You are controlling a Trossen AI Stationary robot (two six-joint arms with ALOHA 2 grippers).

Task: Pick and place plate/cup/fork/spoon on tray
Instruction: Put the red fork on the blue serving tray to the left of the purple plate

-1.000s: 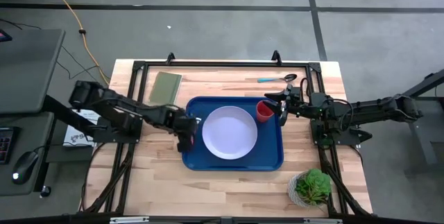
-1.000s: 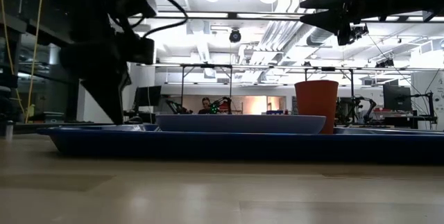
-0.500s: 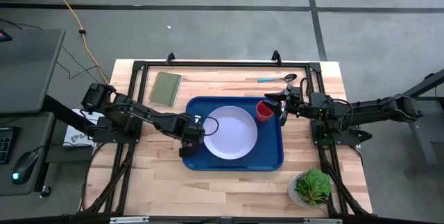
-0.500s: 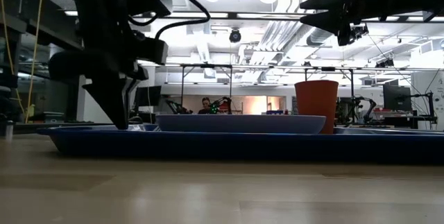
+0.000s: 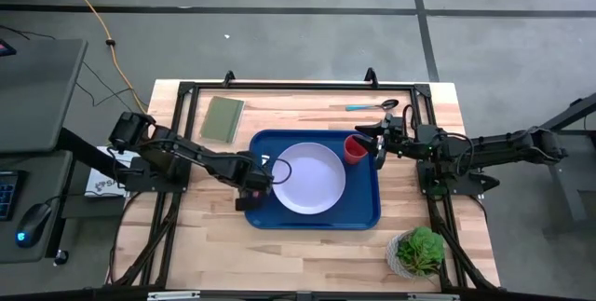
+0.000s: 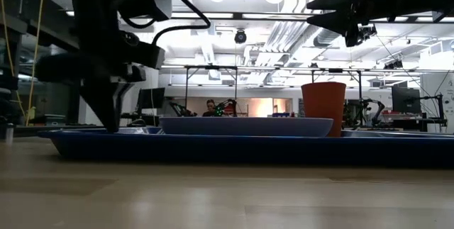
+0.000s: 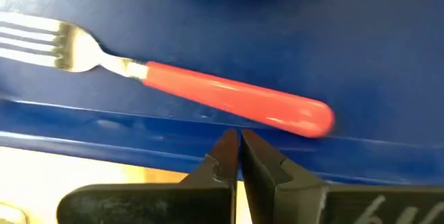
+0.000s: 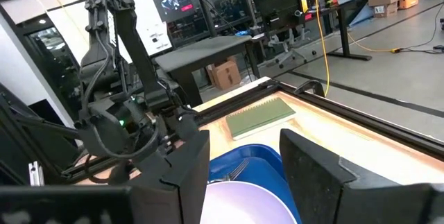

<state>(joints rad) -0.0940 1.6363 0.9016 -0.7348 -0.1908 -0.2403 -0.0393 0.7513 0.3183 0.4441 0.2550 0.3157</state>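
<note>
The blue tray lies mid-table and holds the pale plate, the red cup in its far right corner, and the red-handled fork, which lies flat on the tray floor along the left rim. My left gripper is shut and empty; it points down at the tray's left rim, just short of the fork's handle. My right gripper is open and empty, hovering just right of the cup. The teal-handled spoon lies on the table beyond the tray's far right corner.
An olive-green pad lies on the table far left of the tray. A potted green plant stands at the near right. Black frame rails run along the table's left, right and far sides.
My left gripper has come down at the tray's left side, going a little toward the plate and then back toward the table's left edge. The plate, the cup and my right gripper have kept still.
</note>
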